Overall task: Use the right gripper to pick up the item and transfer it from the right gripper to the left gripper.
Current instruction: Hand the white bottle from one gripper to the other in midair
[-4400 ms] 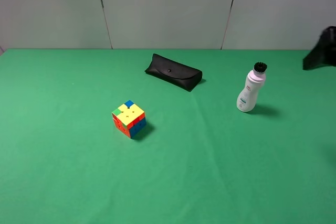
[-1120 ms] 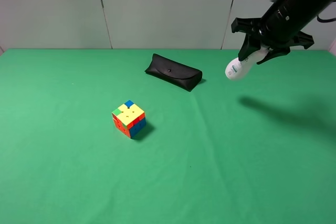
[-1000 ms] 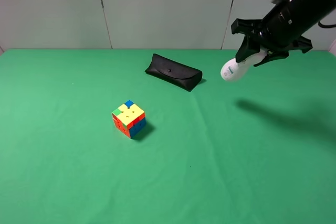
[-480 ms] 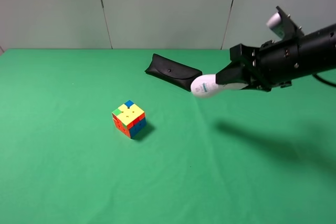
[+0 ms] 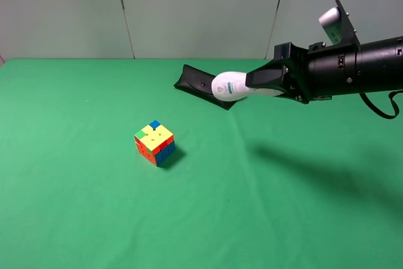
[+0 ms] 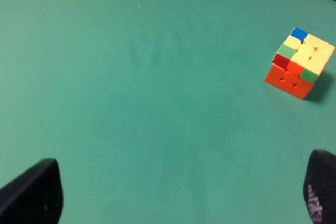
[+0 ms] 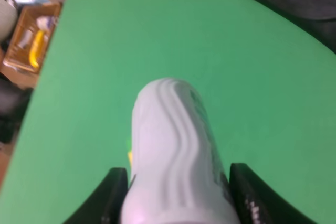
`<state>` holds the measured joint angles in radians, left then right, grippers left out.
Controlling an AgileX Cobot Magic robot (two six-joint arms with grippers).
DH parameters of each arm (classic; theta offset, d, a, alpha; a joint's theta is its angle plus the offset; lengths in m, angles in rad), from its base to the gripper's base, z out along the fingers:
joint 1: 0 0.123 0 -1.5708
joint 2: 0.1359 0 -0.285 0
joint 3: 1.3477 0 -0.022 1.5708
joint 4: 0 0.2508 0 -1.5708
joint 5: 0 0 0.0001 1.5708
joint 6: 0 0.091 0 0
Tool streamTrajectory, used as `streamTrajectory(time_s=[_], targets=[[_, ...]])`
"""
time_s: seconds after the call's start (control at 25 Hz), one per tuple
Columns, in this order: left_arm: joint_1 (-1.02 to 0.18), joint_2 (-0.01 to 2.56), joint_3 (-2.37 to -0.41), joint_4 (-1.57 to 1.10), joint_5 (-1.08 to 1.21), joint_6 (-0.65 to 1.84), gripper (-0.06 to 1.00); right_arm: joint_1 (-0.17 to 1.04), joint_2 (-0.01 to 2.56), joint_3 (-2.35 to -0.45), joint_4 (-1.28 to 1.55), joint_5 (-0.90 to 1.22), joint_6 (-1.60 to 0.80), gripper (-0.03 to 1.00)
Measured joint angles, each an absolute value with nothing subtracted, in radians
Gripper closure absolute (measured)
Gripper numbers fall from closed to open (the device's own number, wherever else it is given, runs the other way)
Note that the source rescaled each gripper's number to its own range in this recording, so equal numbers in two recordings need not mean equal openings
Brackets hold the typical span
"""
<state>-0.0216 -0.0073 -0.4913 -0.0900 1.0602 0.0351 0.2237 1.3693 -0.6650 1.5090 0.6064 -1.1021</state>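
status: transfer step in progress, pick-up done, handover not yet made.

right hand [image 5: 257, 84]: pinching the bottle [image 5: 228, 86] between its two jaws. the bottle is clear of the surface [image 5: 94, 206]. the right wrist view shows one jaw on each side of the white body.

left hand [image 6: 176, 203]: jaws spread wide and holding nothing. it does not show in the high view. its own camera sees only the surface, the puzzle cube [image 6: 299, 62] ahead of it and an edge of the glasses case.

position of the bottle: it lies roughly level and in line with the right hand. its rounded base sticks out beyond the fingertips. the capped end is hidden back inside the grip. in the high view the base overlaps the glasses case [image 5: 195, 80], but it is carried above the case, not touching it. the bottle does not appear in the left wrist view, so judge it well apart from the left hand.

recommendations:
- keep the bottle level, with the free base end leading toward the left hand.
- bring the left hand over at about that height and slide its spread jaws around the exposed body, beyond the right fingertips.
- do not loosen the right hand until the left has pressed firmly. the contoured plastic is likely to be slippery.
- stay high over the cube and the case.
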Motion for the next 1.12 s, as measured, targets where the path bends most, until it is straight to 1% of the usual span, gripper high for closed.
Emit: streamTrajectory(time_s=[0.2, 0.64, 1.12], targets=[[-0.022, -0.007, -0.491, -0.09, 1.06, 0.035, 0.11, 0.224, 1.369, -0.665, 1.566, 0.651, -1.104, 0.94], [-0.022, -0.007, -0.491, -0.09, 1.06, 0.035, 0.11, 0.224, 1.369, -0.665, 1.549, 0.682, -1.035, 0.94], [-0.022, -0.007, -0.491, -0.091, 1.06, 0.035, 0.11, 0.224, 1.369, -0.665, 1.534, 0.705, -1.027, 0.94]])
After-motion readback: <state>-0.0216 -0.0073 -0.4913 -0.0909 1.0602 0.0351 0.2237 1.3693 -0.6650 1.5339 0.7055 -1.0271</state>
